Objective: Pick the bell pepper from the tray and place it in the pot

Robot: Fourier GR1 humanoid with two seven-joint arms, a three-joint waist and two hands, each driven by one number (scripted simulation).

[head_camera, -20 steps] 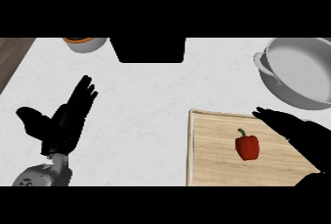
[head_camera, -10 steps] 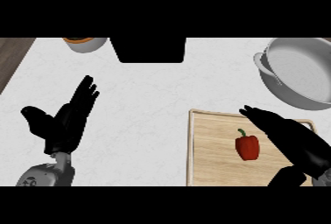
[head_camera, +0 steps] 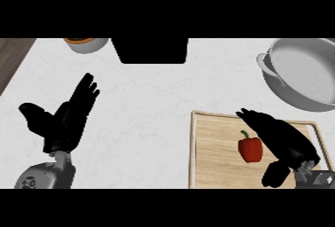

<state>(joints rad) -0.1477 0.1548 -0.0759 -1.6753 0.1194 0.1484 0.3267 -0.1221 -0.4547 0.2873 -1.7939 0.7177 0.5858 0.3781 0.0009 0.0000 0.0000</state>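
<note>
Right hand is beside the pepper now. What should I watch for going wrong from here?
1. The right hand has its fingers straight beside the bell pepper, not curled round it; closing might nudge it across the tray instead.
2. The pot sits past the tray's far right corner, partly out of view; the carry could clip its rim.

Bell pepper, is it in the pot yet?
No, the bell pepper lies on the tray next to the right hand, apart from the pot at the upper right.

One head view looks steeply down on the bench, forearms entering from its near edge.
</note>
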